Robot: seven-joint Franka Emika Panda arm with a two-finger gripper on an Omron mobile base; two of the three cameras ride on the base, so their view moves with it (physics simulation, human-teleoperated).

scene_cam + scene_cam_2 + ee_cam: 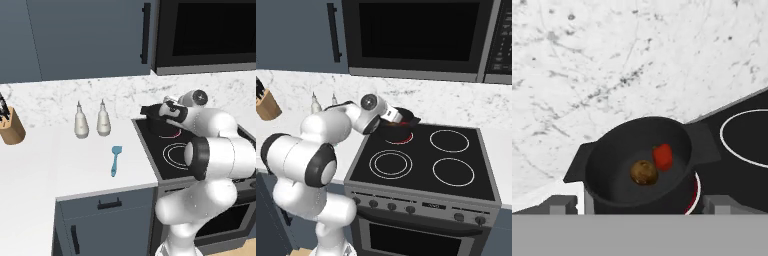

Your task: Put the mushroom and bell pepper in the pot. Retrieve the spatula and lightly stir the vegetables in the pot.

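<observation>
The black pot (637, 165) stands on the back left burner of the stove, with the brown mushroom (644, 172) and the red bell pepper (662, 156) lying side by side on its bottom. My gripper (642, 205) hovers just above and in front of the pot, open, with nothing between its fingertips (562, 204). From the left base view the hand (170, 113) sits over the pot (161, 128). The light-blue spatula (116, 160) lies flat on the white counter left of the stove, blade toward the wall.
Two white bottles (81, 121) (103, 119) stand on the counter behind the spatula. A wooden knife block (10, 125) sits far left. The black stovetop (456, 175) has three free burners. A microwave (416, 35) hangs overhead.
</observation>
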